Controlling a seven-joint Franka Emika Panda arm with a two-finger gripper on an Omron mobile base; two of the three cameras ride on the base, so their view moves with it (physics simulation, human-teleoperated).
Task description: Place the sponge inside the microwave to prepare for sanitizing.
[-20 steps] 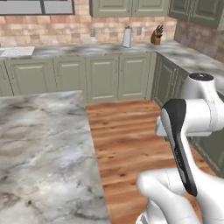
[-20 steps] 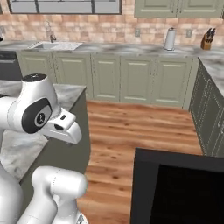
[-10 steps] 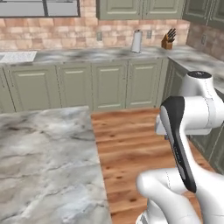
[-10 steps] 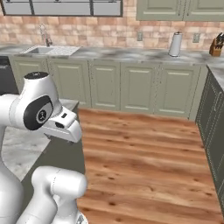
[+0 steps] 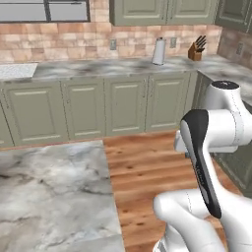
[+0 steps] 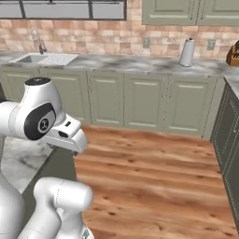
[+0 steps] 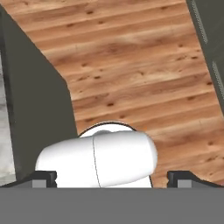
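The grey-veined marble island tabletop (image 5: 49, 197) lies at about 8 o'clock in the left base view, with no sponge on the part that can be seen. Wood plank floor (image 6: 154, 182) runs between it and the single row of sage-green cabinets (image 5: 98, 106) at 12 o'clock. On that far tabletop stand one white paper-towel roll (image 5: 158, 51) and one wooden knife block (image 5: 197, 49); one steel sink with a tap (image 6: 39, 57) sits at 10 o'clock in the right base view.

The end effector (image 7: 112, 177) points down at bare floor, its two dark fingertips (image 7: 43, 177) spread wide with nothing between them.

Neither the sponge nor the microwave can be located from here, so which way the sponge lies from the end effector, and how its long axis runs, cannot be told. Judging by this, the base must first bring the sponge into sight before any reach.
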